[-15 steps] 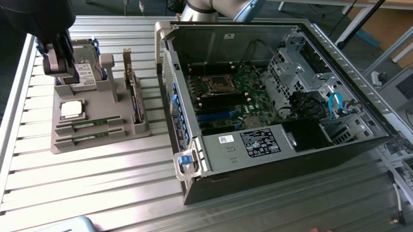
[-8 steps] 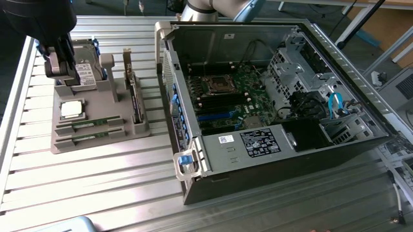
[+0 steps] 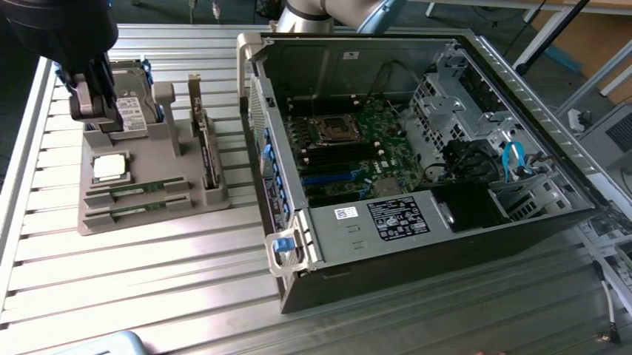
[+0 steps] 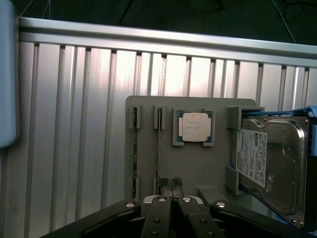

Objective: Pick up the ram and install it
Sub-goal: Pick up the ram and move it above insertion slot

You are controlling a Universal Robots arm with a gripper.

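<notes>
My gripper point(image 4: 171, 182), closed on nothing, hovers by the ram point(image 4: 157, 153): likely light, stiff, fragile; I would pinch its board edges.

Two ram sticks point(image 3: 133, 189) in green, alike. One square silver processor point(image 3: 109, 167). One hard drive point(image 3: 133, 112). One dark expansion card point(image 3: 204, 148). One gray holder point(image 3: 158, 159), five parts in all on it. One open computer case point(image 3: 306, 66) with one motherboard point(image 3: 365, 140) and one blue cable point(image 3: 511, 159) inside. One metal table point(image 3: 148, 281). One gripper point(image 4: 171, 182) with two fingers point(image 4: 162, 186)
</notes>
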